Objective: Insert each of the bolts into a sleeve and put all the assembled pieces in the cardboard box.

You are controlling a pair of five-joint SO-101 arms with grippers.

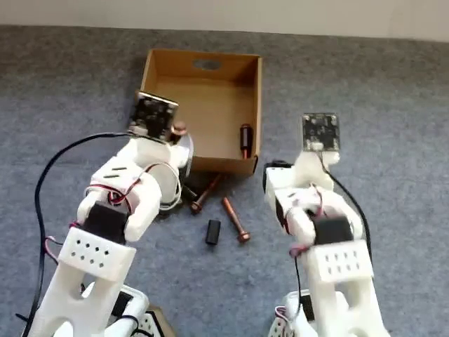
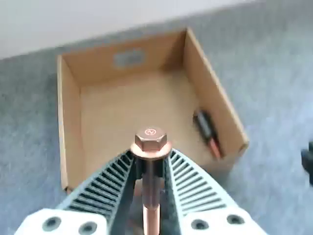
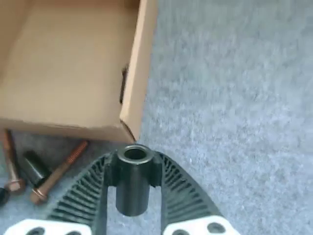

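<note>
The left pincer was clamped on a bolt. Its ribbed fingers pressed on the shank from both sides. The bolt's long axis ran across the fingers, with the hexagonal head just above the tips and the shank leading down below them. Beyond the tips and below lay the cardboard box, and one assembled piece rested against its wall, off to the pincer's right.

The right pincer was closed round a black sleeve. The sleeve stood upright across the fingers, its open bore facing up toward the camera. Just ahead of those tips stood the near corner of the box, and the sleeve was outside it, over the carpet.

The next move seemed to turn on bringing those two axes into one line. The bolt lay well off to the left of the sleeve, across the box's near wall. As it was gripped, the bolt had its head at the top and its shank free below, so I judged that neither arm would need to turn its piece round before shank and bore could meet.

On the floor between the arms, nearer the left pincer, lay two loose bolts and a spare sleeve.
</note>
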